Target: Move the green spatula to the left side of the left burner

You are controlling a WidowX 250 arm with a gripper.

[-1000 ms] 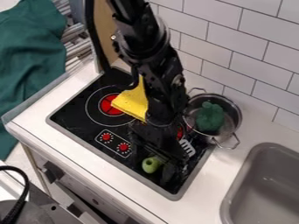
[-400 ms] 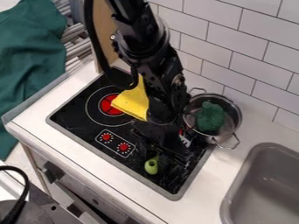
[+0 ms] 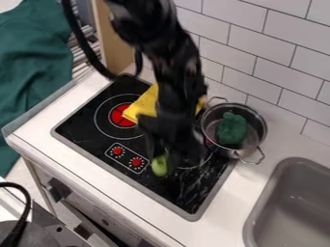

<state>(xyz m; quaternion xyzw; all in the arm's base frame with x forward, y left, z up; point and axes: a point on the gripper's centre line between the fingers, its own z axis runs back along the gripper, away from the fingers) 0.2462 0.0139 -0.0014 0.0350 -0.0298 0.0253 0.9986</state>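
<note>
White tiles [image 3: 283,58] rise behind a pale counter [image 3: 97,193] with a black stovetop [image 3: 84,125] set into it. On that stovetop, just beside its control panel, the green spatula [image 3: 159,165] shows its rounded handle end right under the gripper [image 3: 172,153]; the rest of it is hidden. Whether the jaws are clenched on it or released cannot be told, since the arm is blurred there. It should be light and fairly stiff, not fragile, with a smooth handle that might twist if pinched at the very end. A hold on the shaft near its balance point would probably carry it best. Counting outward, there is one spatula; two red knobs [image 3: 127,157] on the panel; one left burner [image 3: 120,115] with its red centre, and part of a second burner ring [image 3: 201,163] by the gripper; one yellow cloth [image 3: 143,107], partly behind the arm; one metal pot [image 3: 260,126] with two handles, holding one dark green soft item [image 3: 231,129]; one grey sink [image 3: 253,218]; and one large green cloth [image 3: 35,72] beyond the counter's edge.
</note>
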